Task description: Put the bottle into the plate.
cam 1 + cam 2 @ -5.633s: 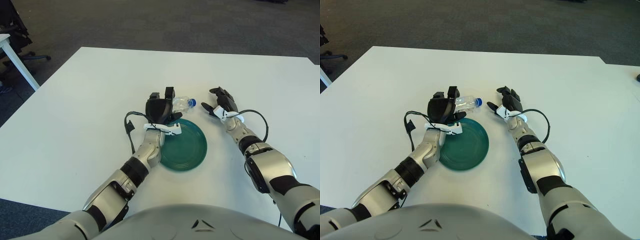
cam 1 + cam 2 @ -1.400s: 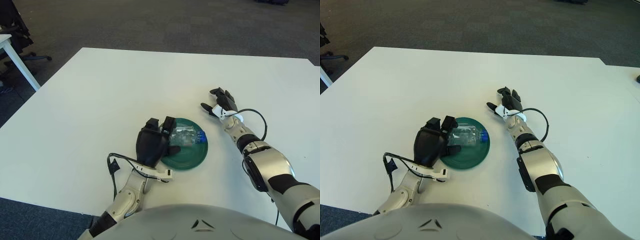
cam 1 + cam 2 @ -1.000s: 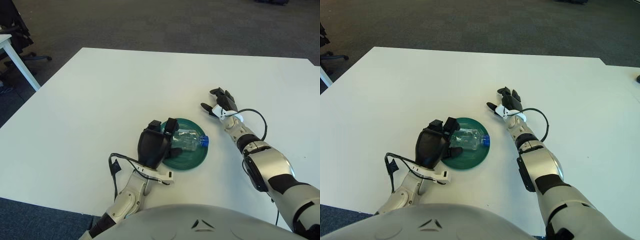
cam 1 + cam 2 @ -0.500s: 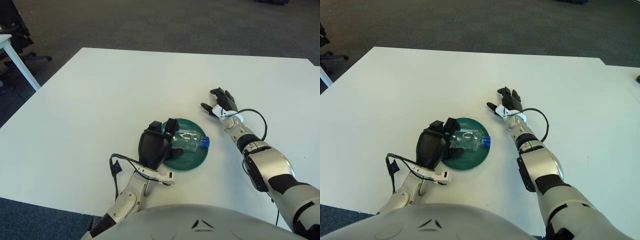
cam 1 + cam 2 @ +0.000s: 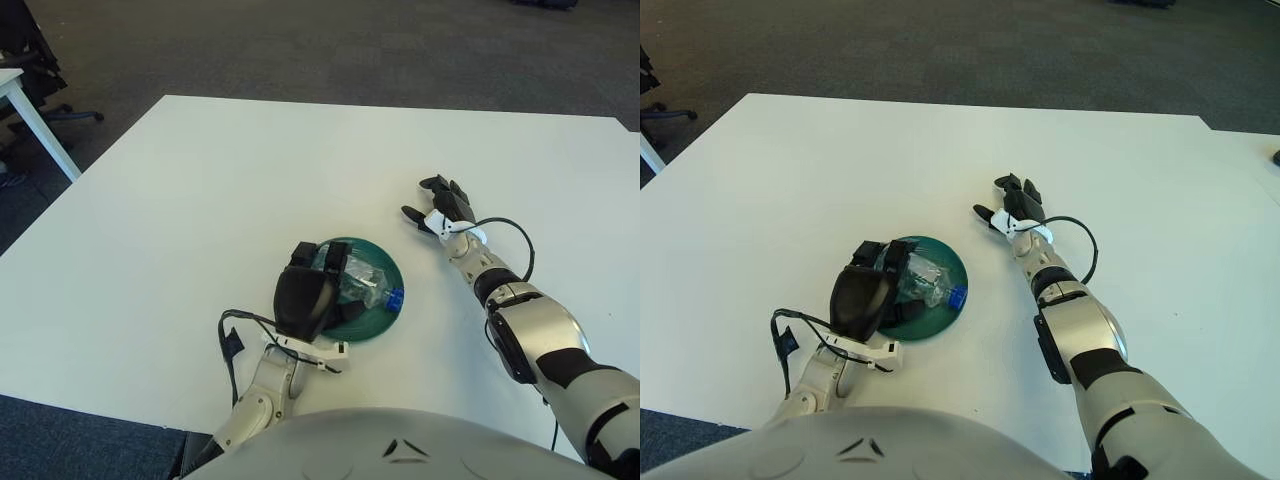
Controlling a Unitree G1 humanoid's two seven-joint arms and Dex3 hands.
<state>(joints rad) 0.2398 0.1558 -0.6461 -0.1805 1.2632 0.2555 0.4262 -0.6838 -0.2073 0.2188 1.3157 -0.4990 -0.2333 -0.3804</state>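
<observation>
And there's the shift: half a second back the bottle (image 5: pixel 362 285) lay with its left end under the left hand's fingers and its blue cap out over the plate's right rim, and now the hand has come further over it and the cap has swung in nearer the robot, sitting just inside the plate (image 5: pixel 392 277) on its right edge. The plate itself has slid a touch leftward under all this. As for the hold, the fingers (image 5: pixel 335 259) drape over the bottle's far end, but whether they actually pinch it or only press on it, I cannot tell from here. What it means: the bottle is lying on its side within the plate, just right of the palm, so the job looks as good as done, with only a clean letting-go left. The right hand (image 5: pixel 1013 207) is well off to the right of the plate, fingers spread, holding nothing. Head count: one bottle, one green plate, two hands, one white table (image 5: pixel 200 180) under the lot.
</observation>
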